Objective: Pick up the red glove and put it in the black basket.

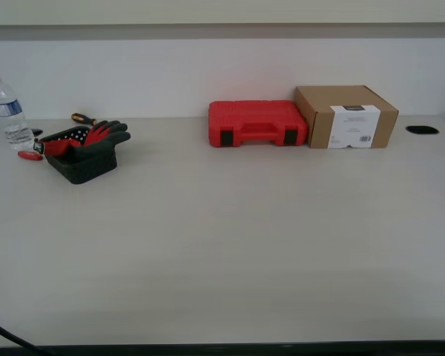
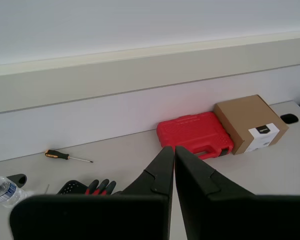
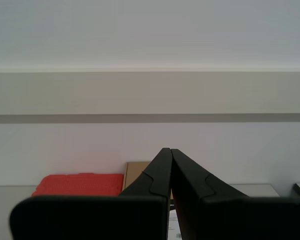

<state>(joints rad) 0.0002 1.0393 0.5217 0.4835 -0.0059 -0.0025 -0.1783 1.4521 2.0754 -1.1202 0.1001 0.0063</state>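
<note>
The red glove (image 1: 98, 134) lies in the black basket (image 1: 85, 165) at the exterior view's left, its dark fingertips hanging over the rim. In the first wrist view the glove's fingertips (image 2: 101, 187) and a bit of the basket (image 2: 71, 187) peek out beside my first gripper (image 2: 174, 149), which is shut with nothing in it and held well above the table. My second gripper (image 3: 169, 150) is also shut and empty, raised and facing the wall. Neither arm shows in the exterior view.
A red plastic tool case (image 1: 256, 123) and a brown cardboard box (image 1: 346, 116) stand at the back of the table. A water bottle (image 1: 9, 113), an orange-handled screwdriver (image 1: 82, 119) and a small red-handled tool (image 1: 29, 155) lie near the basket. A dark hole (image 1: 421, 130) sits at the exterior view's right.
</note>
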